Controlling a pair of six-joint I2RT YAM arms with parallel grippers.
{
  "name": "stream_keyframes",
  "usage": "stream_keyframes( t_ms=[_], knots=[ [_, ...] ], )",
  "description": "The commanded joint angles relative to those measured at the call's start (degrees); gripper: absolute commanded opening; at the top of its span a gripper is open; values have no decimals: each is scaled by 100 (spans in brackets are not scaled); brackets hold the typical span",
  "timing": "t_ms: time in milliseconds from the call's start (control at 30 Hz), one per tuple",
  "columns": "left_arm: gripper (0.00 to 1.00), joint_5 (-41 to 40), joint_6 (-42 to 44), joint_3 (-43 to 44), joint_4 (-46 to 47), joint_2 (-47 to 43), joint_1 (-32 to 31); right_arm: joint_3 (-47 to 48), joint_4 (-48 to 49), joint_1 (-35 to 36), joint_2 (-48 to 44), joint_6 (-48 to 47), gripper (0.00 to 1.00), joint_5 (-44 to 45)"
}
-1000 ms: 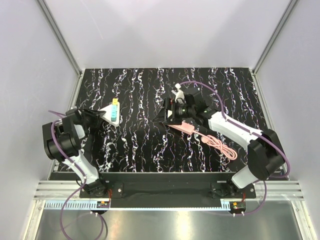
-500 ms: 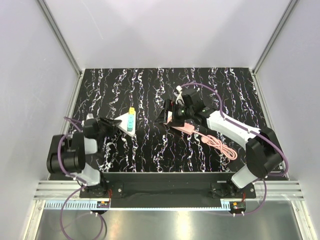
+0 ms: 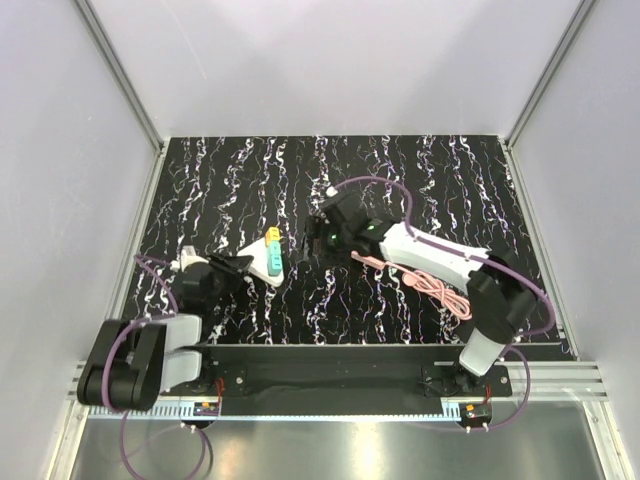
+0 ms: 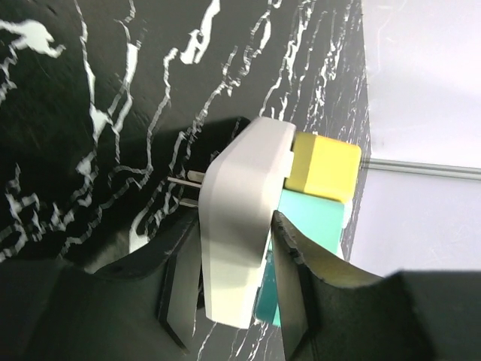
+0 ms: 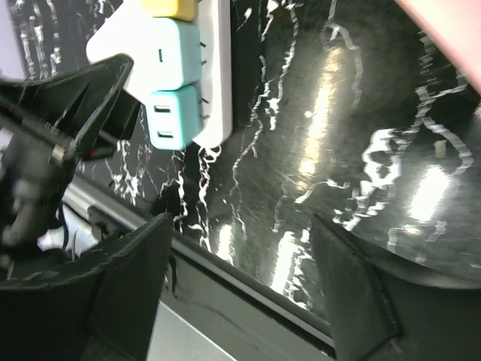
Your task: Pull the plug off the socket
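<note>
Honestly, a lot here is hard to read. In the top view the pink power strip (image 3: 373, 262) is mostly buried under the right arm, with only a sliver showing plus its pink cord (image 3: 440, 293) looping toward the lower right, and the right gripper (image 3: 308, 238) is just a dark lump. The right wrist view settles it though: its fingers (image 5: 128, 278) are spread wide at the bottom corners of the frame with only tabletop (image 5: 316, 150) between them. The socket (image 4: 239, 226) is pinched between the fingers of the left gripper (image 4: 240, 289), left of centre and toward the bottom of the top view. A yellow plug (image 4: 325, 167) and teal plugs (image 4: 312, 222) are stuck in one face. The left wrist view doesn't show how many teal ones there are, but the right wrist view shows two stacked at its upper left. Three metal prongs (image 4: 192, 179) poke out of the socket's other face. I can't tell whether the socket rests on the tabletop or hangs just above it. The right gripper sits near the plugs, to their right in the top view, not touching. There's lots of bare tabletop toward the top of that view, and the tabletop's bottom edge is close.
</note>
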Motion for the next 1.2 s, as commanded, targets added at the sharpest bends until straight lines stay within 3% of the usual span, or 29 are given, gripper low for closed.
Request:
stream_keyframes(
  t_ms=[0, 200, 433, 567, 800, 900, 1167],
  knots=[
    [0, -944, 52, -85, -306, -622, -288, 423, -226, 518, 271, 643, 77, 1095],
    [0, -1587, 114, -287, -599, -1176, -553, 1100, -516, 880, 825, 784, 79, 1414],
    [0, -1447, 202, -287, -555, -1194, -562, 1548, -499, 906, 1212, 513, 76, 1001],
    [0, -1456, 342, -208, -862, -1334, -562, 1741, -323, 915, 1475, -259, 76, 649],
    [0, -1430, 439, -181, -1143, -1502, -562, 2136, -235, 907, 1818, -770, 71, 201],
    [0, -1395, 430, -225, -1100, -1493, -562, 2295, -227, 863, 1968, -868, 64, 104],
    [0, -1359, 422, -234, -1091, -1520, -562, 2278, -69, 731, 2091, -965, 64, -142]
  ],
)
